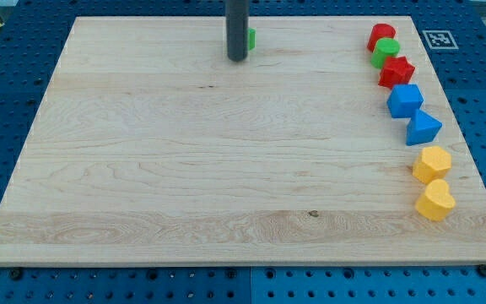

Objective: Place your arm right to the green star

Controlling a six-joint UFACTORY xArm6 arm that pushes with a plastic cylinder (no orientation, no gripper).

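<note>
The green star [251, 37] lies near the board's top edge, a little left of centre. Only a thin green sliver of it shows, because my dark rod stands in front of it and hides most of it. My tip [237, 58] rests on the board just at the star's lower left, touching or almost touching it; I cannot tell which.
A column of blocks runs down the board's right edge: a red block [381, 36], a green round block [386, 52], a red star [396, 72], a blue cube [405, 100], a blue triangle [423, 128], a yellow hexagon [433, 163] and a yellow heart [435, 201]. The wooden board [184, 169] lies on a blue perforated table.
</note>
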